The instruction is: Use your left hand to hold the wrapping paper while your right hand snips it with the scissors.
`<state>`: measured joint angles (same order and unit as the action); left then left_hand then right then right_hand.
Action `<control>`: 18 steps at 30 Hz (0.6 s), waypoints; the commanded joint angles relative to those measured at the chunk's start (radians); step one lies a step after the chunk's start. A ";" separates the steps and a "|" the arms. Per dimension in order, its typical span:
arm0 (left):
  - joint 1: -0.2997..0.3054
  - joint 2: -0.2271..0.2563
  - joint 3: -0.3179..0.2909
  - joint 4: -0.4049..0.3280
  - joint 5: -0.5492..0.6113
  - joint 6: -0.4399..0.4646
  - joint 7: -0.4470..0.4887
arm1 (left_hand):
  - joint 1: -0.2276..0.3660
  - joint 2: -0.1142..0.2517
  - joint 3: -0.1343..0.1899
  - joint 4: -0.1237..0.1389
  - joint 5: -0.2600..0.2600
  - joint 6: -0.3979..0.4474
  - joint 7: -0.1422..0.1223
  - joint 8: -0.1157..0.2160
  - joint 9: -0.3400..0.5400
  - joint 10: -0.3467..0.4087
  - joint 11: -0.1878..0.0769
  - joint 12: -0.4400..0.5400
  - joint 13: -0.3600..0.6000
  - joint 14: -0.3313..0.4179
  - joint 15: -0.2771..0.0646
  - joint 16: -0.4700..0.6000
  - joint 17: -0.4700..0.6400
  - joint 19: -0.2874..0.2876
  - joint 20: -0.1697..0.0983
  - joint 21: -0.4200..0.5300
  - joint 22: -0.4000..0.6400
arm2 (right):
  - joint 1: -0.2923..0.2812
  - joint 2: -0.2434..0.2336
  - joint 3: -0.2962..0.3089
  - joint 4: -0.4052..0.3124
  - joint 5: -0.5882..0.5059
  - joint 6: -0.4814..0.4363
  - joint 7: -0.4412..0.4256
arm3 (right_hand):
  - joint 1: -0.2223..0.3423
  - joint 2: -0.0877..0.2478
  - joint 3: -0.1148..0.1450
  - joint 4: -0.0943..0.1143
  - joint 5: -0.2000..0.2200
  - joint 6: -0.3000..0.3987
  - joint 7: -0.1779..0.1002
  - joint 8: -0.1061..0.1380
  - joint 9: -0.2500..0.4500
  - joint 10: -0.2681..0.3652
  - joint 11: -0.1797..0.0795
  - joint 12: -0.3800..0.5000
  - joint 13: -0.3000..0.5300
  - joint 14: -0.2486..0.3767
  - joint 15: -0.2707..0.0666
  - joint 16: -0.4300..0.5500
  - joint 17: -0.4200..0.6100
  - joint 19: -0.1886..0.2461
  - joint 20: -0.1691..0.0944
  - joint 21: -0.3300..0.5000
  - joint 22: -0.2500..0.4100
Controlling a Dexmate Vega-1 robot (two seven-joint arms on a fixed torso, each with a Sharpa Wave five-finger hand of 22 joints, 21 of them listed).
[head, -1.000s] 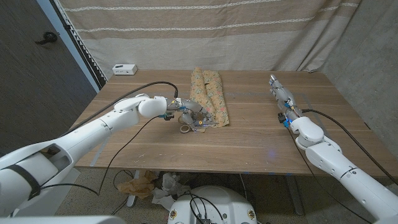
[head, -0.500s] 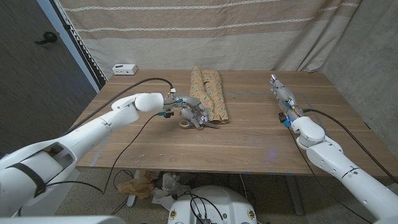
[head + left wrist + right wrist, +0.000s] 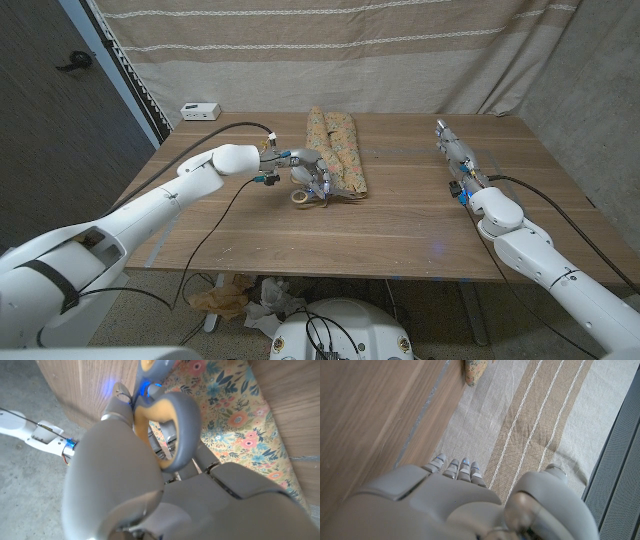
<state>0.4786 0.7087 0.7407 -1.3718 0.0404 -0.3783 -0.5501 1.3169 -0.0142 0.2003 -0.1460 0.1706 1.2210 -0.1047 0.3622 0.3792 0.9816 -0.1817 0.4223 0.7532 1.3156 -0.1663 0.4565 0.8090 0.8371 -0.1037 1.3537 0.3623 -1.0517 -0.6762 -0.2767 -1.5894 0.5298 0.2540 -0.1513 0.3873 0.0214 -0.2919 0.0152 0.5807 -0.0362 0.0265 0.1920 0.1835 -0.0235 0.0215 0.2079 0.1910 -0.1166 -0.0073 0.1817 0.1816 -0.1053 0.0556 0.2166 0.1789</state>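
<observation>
The left hand (image 3: 308, 172) grips the scissors (image 3: 167, 425) beside the wrapping paper (image 3: 337, 152) at mid-table, contrary to its holding role; the right hand (image 3: 452, 150), fingers straight and empty, waits well apart

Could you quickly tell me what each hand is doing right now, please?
Left hand: holding the scissors over the wrapping paper.
Right hand: open, fingers extended, holding nothing.

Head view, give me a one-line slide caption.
Left hand grips the scissors at the floral wrapping paper; right hand waits apart.
</observation>
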 commanded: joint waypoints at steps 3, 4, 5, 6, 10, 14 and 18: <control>-0.014 -0.043 -0.056 0.092 -0.270 0.043 -0.115 | 0.008 -0.011 0.067 0.000 0.014 0.006 0.012 0.006 0.010 0.169 -0.013 0.020 0.004 0.069 -0.061 -0.026 -0.122 -0.019 -0.109 0.012 -0.003 | 0.002 0.007 0.002 0.011 0.005 0.006 -0.003 | 0.013 0.005 -0.005 -0.005 0.007 -0.001 -0.005 0.004 0.005 -0.003 -0.001 0.005 0.001 -0.001 -0.001 0.004 0.002 0.007 0.001 -0.004 0.003; -0.016 -0.048 -0.059 0.102 -0.293 0.048 -0.129 | 0.008 -0.012 0.068 0.000 0.014 0.005 0.011 0.005 0.011 0.170 -0.013 0.022 0.006 0.069 -0.061 -0.028 -0.124 -0.020 -0.109 0.012 -0.004 | 0.002 0.007 0.002 0.011 0.004 0.006 -0.004 | 0.014 0.005 -0.005 -0.005 0.007 -0.001 -0.005 0.004 0.005 -0.003 0.000 0.005 0.001 -0.001 -0.002 0.004 0.002 0.007 0.001 -0.004 0.003; -0.014 -0.050 -0.064 0.106 -0.308 0.052 -0.131 | 0.006 -0.013 0.071 0.000 0.015 0.005 0.010 0.005 0.012 0.170 -0.012 0.022 0.005 0.072 -0.061 -0.031 -0.126 -0.025 -0.108 0.013 -0.005 | 0.001 0.008 0.002 0.010 0.005 0.005 -0.006 | 0.014 0.005 -0.005 -0.005 0.007 -0.001 -0.004 0.004 0.005 -0.003 0.000 0.005 0.001 -0.001 -0.002 0.004 0.002 0.007 0.001 -0.004 0.003; -0.016 -0.054 -0.067 0.113 -0.328 0.060 -0.142 | 0.004 -0.013 0.073 0.001 0.016 0.004 0.011 0.005 0.013 0.168 -0.012 0.021 0.004 0.071 -0.061 -0.035 -0.129 -0.028 -0.108 0.013 -0.007 | 0.000 0.008 0.003 0.009 0.005 0.004 -0.008 | 0.014 0.006 -0.005 -0.005 0.008 -0.001 -0.005 0.004 0.005 -0.003 0.001 0.005 0.001 -0.001 -0.001 0.004 0.002 0.008 0.000 -0.004 0.003; -0.016 -0.064 -0.083 0.131 -0.392 0.077 -0.167 | 0.002 -0.013 0.080 0.002 0.017 0.002 0.009 0.005 0.016 0.163 -0.011 0.020 0.004 0.068 -0.062 -0.048 -0.139 -0.034 -0.109 0.016 -0.015 | -0.005 0.008 0.006 0.011 0.000 0.016 -0.011 | 0.014 0.006 -0.005 -0.005 0.008 0.000 -0.005 0.004 0.005 -0.003 0.002 0.005 0.001 -0.001 -0.001 0.004 0.002 0.008 0.000 -0.005 0.003; -0.014 -0.068 -0.095 0.138 -0.424 0.084 -0.171 | -0.001 -0.014 0.085 0.003 0.019 0.003 0.003 0.006 0.019 0.159 -0.011 0.019 0.004 0.065 -0.062 -0.057 -0.146 -0.038 -0.109 0.019 -0.021 | -0.007 0.010 0.010 0.005 -0.002 0.019 -0.020 | 0.015 0.007 -0.005 -0.005 0.008 -0.001 -0.003 0.004 0.005 -0.004 0.001 0.005 0.001 -0.001 -0.001 0.004 0.002 0.007 0.000 -0.005 0.003; -0.011 -0.072 -0.107 0.145 -0.459 0.092 -0.179 | -0.006 -0.014 0.090 0.005 0.020 0.002 0.000 0.007 0.022 0.155 -0.011 0.018 0.003 0.066 -0.062 -0.064 -0.150 -0.040 -0.108 0.023 -0.026 | -0.006 0.014 0.011 0.006 -0.004 0.024 -0.024 | 0.015 0.008 -0.004 -0.006 0.008 0.000 -0.002 0.004 0.005 -0.005 0.002 0.005 0.001 -0.001 -0.001 0.004 0.002 0.007 0.000 -0.006 0.004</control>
<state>0.4660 0.6556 0.6675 -1.2617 -0.2949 -0.3148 -0.6888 1.3071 -0.0330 0.2125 -0.1526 0.1856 1.2228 -0.0973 0.3651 0.3972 0.9817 -0.1817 0.4239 0.7507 1.3406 -0.1801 0.3988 0.7829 0.8015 -0.0929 1.3697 0.3385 -1.0549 -0.6687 -0.2713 -1.5816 0.5320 0.2677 -0.1622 0.3939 0.0280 -0.2920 0.0153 0.5845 -0.0361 0.0266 0.1920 0.1835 -0.0235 0.0215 0.2079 0.1910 -0.1165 -0.0072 0.1817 0.1816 -0.1033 0.0535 0.2166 0.1789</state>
